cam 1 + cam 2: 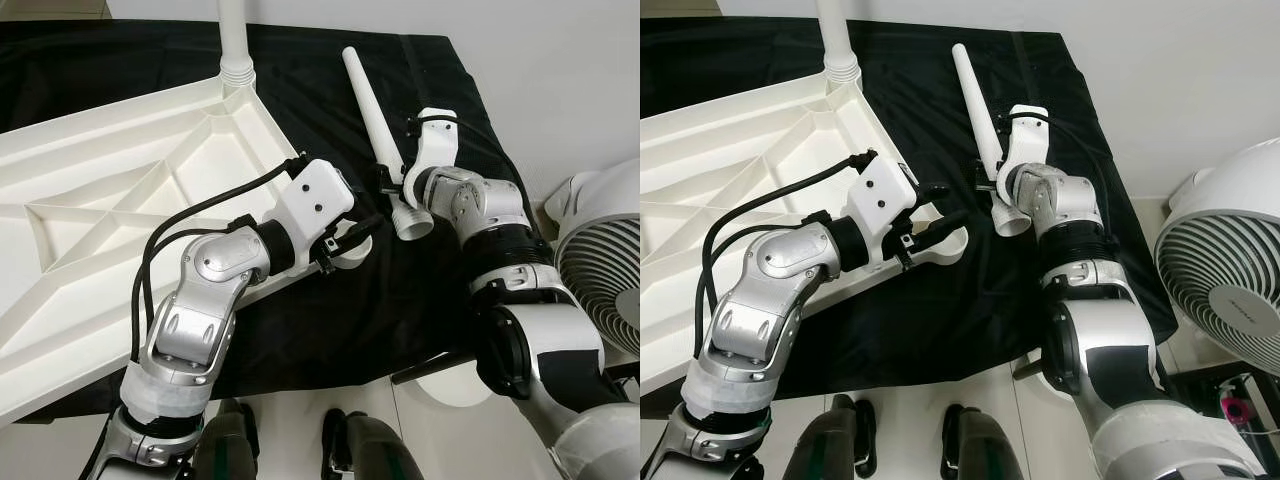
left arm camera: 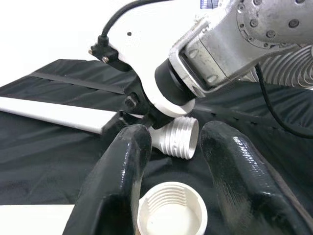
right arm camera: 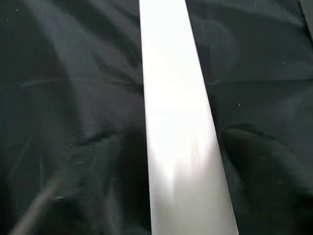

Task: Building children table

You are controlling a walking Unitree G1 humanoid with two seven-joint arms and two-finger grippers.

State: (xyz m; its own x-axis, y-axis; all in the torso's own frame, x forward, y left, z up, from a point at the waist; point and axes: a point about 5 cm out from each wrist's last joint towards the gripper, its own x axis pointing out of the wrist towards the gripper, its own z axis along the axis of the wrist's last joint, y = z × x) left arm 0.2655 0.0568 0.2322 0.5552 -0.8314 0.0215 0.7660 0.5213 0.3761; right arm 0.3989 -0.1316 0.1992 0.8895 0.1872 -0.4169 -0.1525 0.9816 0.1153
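Left eye view has my left gripper [image 1: 350,243] reaching across the near corner of the upturned white tabletop [image 1: 110,200], which lies ribbed side up on the black cloth [image 1: 320,110] covering the bench. My left fingers [image 2: 117,181] are spread apart, in the air above the threaded leg socket [image 2: 171,210] at that corner; in my left wrist view the socket's ridged opening shows between them. One white table leg [image 1: 234,40] already stands upright in the far corner socket of the tabletop.

A second, loose table leg [image 1: 372,110] lies on the cloth to the right of the tabletop, its narrow end pointing away from me and its wide threaded end [image 1: 412,220] toward me, near the corner socket but apart from it. My right gripper [image 1: 388,178] is down over the thick lower part of this leg, just above the threaded end. My right wrist view looks along the pale shaft [image 3: 178,122] with a dark blurred finger [image 3: 259,166] at each side of it, so the fingers straddle the leg; whether they are clamped on it I cannot tell.

A white fan [image 1: 600,270] stands on the floor off the bench's right edge.
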